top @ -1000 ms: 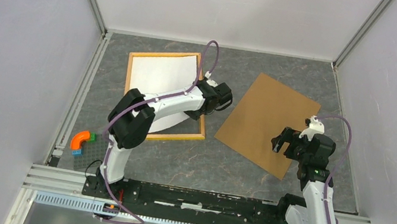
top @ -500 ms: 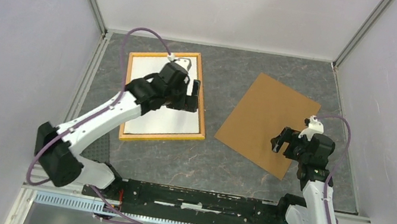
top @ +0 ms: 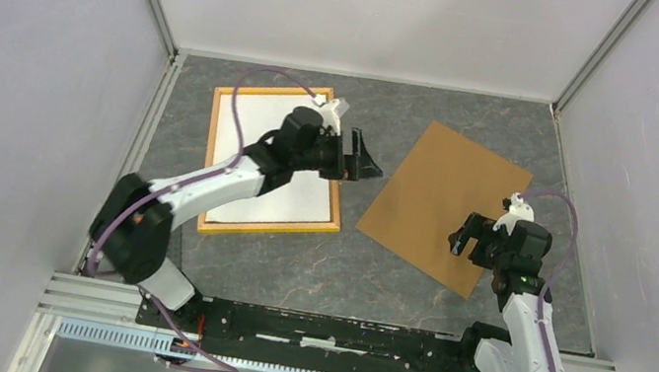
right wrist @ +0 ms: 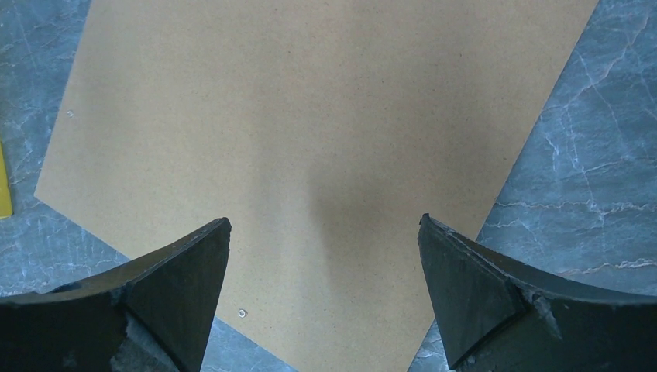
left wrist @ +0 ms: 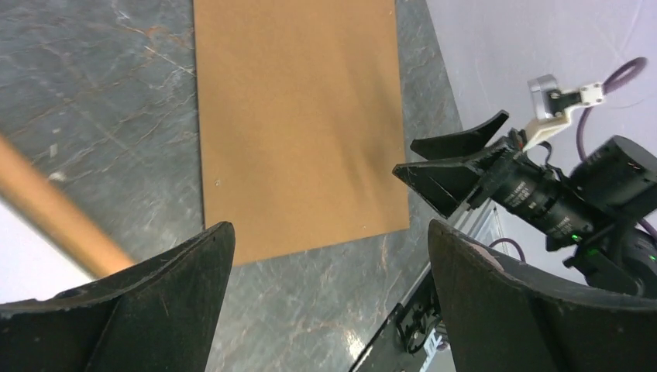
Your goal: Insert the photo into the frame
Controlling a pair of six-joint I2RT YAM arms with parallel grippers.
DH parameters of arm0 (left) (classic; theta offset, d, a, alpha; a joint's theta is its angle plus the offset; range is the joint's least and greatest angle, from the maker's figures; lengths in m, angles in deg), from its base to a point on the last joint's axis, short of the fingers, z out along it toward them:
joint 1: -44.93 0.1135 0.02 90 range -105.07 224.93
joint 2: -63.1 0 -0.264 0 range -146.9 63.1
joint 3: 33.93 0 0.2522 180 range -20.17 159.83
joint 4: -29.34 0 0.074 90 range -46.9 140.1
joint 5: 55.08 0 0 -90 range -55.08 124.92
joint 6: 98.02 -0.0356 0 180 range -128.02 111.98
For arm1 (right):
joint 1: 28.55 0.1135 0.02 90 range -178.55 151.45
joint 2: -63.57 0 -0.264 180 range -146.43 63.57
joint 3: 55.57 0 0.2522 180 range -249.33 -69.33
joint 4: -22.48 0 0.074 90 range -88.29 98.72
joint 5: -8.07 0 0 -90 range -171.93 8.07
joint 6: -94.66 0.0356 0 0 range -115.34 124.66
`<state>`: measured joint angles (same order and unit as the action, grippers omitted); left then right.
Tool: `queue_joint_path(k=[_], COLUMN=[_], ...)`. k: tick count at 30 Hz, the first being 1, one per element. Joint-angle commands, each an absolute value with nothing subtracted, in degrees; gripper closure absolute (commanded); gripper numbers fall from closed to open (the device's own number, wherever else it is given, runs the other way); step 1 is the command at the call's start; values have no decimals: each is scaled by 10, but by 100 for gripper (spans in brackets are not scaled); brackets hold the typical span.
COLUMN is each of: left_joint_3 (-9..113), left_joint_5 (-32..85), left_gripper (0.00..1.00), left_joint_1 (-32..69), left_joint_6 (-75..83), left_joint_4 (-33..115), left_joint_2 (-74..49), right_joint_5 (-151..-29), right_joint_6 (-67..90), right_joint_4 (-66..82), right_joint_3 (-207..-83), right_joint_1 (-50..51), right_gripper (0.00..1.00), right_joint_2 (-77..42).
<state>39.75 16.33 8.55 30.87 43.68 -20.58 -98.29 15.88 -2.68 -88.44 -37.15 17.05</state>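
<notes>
Left gripper [top: 364,162] is hanging with its jaws spread wide and holding nothing, just past the right edge of the thin orange-yellow wooden frame [top: 269,225] and above the bare grey marbled table [top: 292,270]. The right gripper [top: 464,235] is hovering equally agape and empty over the near part of the flat brown fibreboard panel [top: 435,188]. The large rectangular paper photo [top: 259,130] is lying white back up within the frame's border at far left. It is looking light, thin and floppy, likely to crease or slide if pinched, so nudging it flat by a free corner or edge seems safer than gripping its middle. The left arm is covering the photo's centre and much of its right side, so whether that edge is sitting fully inside the rim cannot be told. Its printed face is turned away, no clear sheet is making itself out, and the left wrist view is showing mostly the brown panel and table, with a blurred strip of frame at its left edge.
</notes>
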Motion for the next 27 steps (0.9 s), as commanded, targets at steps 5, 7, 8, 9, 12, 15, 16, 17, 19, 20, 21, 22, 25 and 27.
queue_joint_path(k=[5, 7, 8, 9, 12, 15, 16, 17, 19, 20, 21, 22, 25, 27], left_joint_3=[549, 569, 578, 586, 600, 617, 625, 630, 630, 627, 624, 622, 625, 625], left_joint_5=[189, 243, 263, 287, 333, 382, 394, 393, 388, 386, 388, 390, 404, 412], left_gripper=[0, 0, 0, 0, 0, 0, 0, 0, 1, 1, 1, 1, 1, 1], left_joint_1=[43, 34, 31, 28, 24, 23, 22, 21, 19, 17, 14, 11, -1, -7], left_joint_6=[292, 282, 283, 287, 302, 326, 337, 343, 355, 359, 364, 368, 374, 378], left_joint_4=[394, 411, 419, 426, 428, 468, 484, 491, 498, 497, 496, 496, 509, 516], left_joint_2=[-404, -432, -446, -457, -488, -515, -527, -535, -547, -550, -553, -556, -564, -566], right_joint_5=[-919, -898, -884, -869, -843, -840, -837, -835, -833, -836, -839, -840, -855, -866], right_joint_6=[215, 220, 221, 224, 224, 222, 223, 224, 221, 216, 212, 209, 211, 214], right_joint_4=[5, 14, 19, 24, 28, 36, 40, 45, 56, 59, 59, 57, 63, 67], right_joint_3=[-905, -908, -909, -908, -909, -906, -902, -898, -886, -882, -879, -878, -872, -872], right_joint_1=[-370, -373, -375, -377, -394, -406, -408, -409, -410, -410, -410, -410, -410, -410], right_gripper=[3, 3, 4, 4, 4, 4, 4, 4, 4, 4, 4, 4, 4, 4], right_joint_2=[102, 88, 84, 82, 70, 59, 57, 58, 61, 60, 60, 58, 63, 63])
